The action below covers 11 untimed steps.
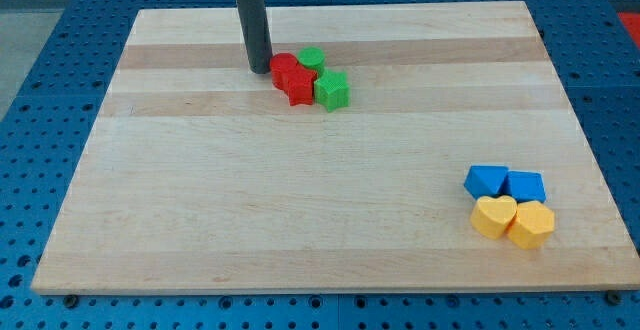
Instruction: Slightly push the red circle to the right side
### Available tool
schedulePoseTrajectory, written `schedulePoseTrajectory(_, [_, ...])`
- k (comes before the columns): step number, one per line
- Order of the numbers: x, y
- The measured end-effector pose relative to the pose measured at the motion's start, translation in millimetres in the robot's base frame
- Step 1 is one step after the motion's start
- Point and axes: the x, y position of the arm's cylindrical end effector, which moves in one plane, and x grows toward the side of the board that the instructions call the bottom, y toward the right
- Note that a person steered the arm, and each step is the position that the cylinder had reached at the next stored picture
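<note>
Nearest the view's bottom, at the right: yellow heart [493,216] and yellow hexagon [531,224], touching side by side.

Just above them: blue block [487,181], shape roughly triangular, and a second blue block [526,185], shape unclear. The four make one tight group, well apart from everything else.

Board: pale wooden table top [300,220], on a blue perforated bench.

Toward the view's top, left of centre: a cluster of four. Red star [299,86] at the front; green star [331,91] touching its right side; red circle [284,66] behind and to the left of the red star; green circle [311,58] just right of the red circle, at the back.

The rod: dark, upright, no claw on it, so nothing to open or clench and nothing is held. The tip [260,70] rests on the board directly at the red circle's left edge, touching or all but touching.

Governing relation: the red circle lies to the tip's right. A rightward push would likely carry its neighbours along too.
</note>
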Motion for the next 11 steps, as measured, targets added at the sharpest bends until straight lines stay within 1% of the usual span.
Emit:
schedulePoseTrajectory(2, [17.7, 0.0])
schedulePoseTrajectory(3, [36.4, 0.0])
schedulePoseTrajectory(5, [36.9, 0.3])
schedulePoseTrajectory(6, [32.9, 2.8])
schedulePoseTrajectory(9, [0.6, 3.8])
schedulePoseTrajectory(10, [-19.0, 3.8])
schedulePoseTrajectory(11, [-21.5, 10.2])
